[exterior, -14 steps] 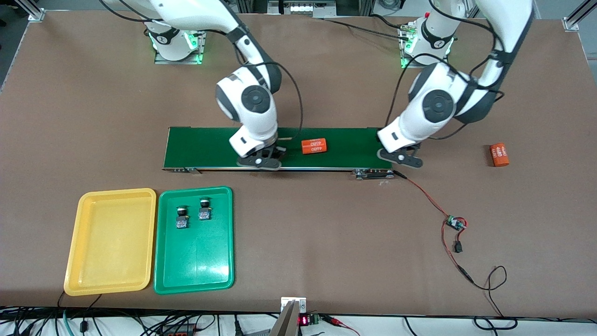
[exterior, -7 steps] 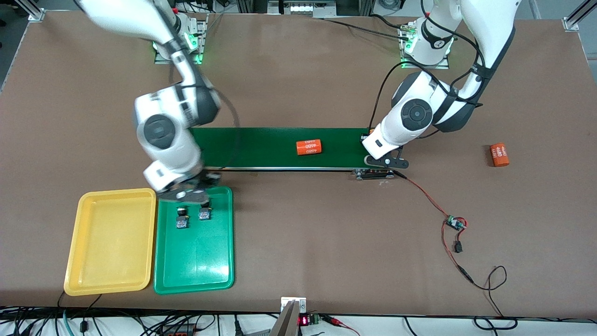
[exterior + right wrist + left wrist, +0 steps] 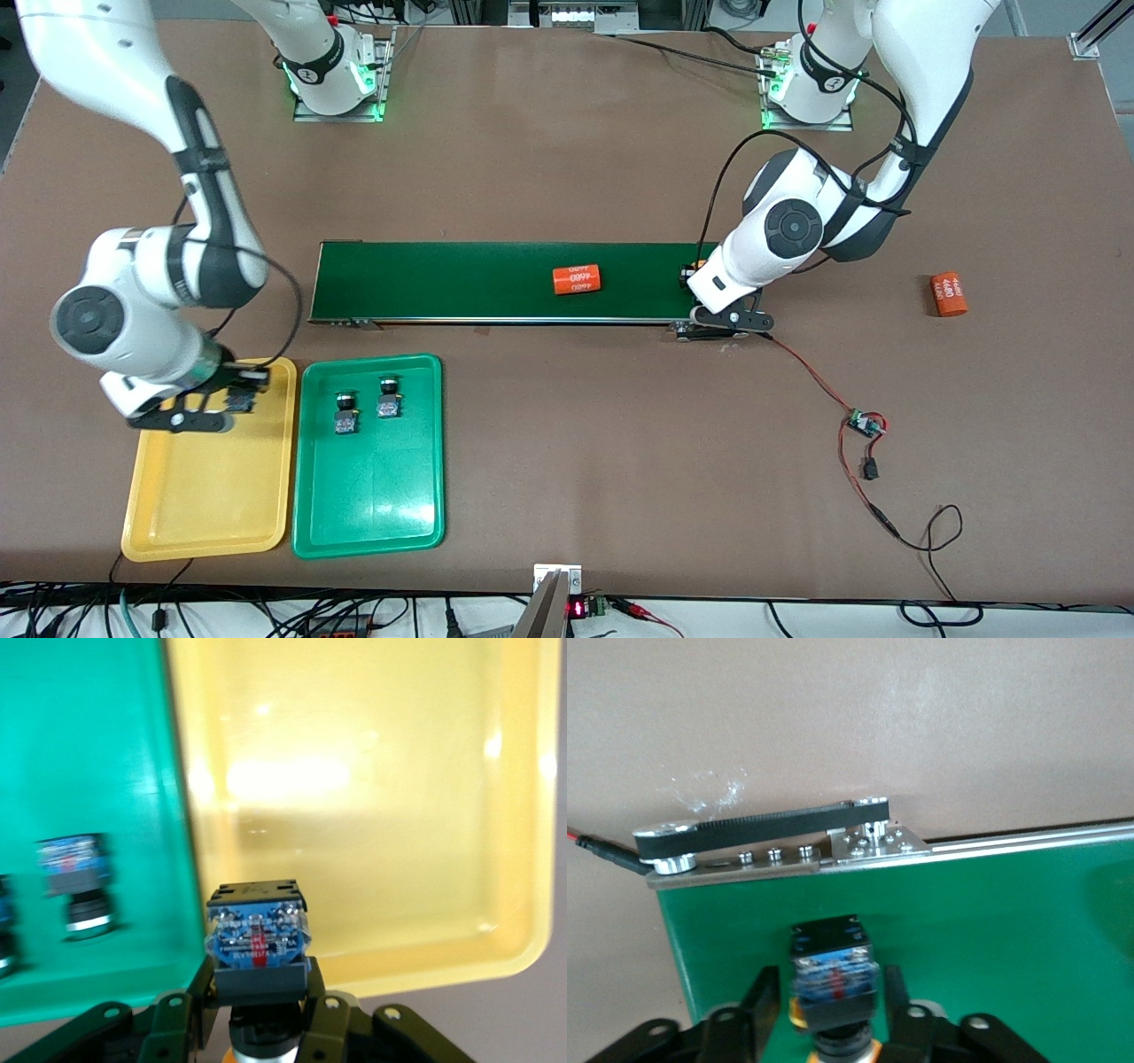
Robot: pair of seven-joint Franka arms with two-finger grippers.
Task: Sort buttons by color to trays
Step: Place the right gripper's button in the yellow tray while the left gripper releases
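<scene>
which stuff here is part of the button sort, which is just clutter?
Job:
- yellow tray
- green tray, two buttons in it
- button in right end effector
- button at left end effector, on conveyor

Clutter:
- two orange cylinders
- wired circuit board

The shallow yellow plastic tray (image 3: 425, 815) looked glossy; the long dark-green conveyor belt (image 3: 992, 930) was matt, its bracket (image 3: 780, 855) bare metal.

Right end effector (image 3: 257, 1005) clamped, arm low; left end effector (image 3: 828, 997) slightly spread, arm low.
</scene>
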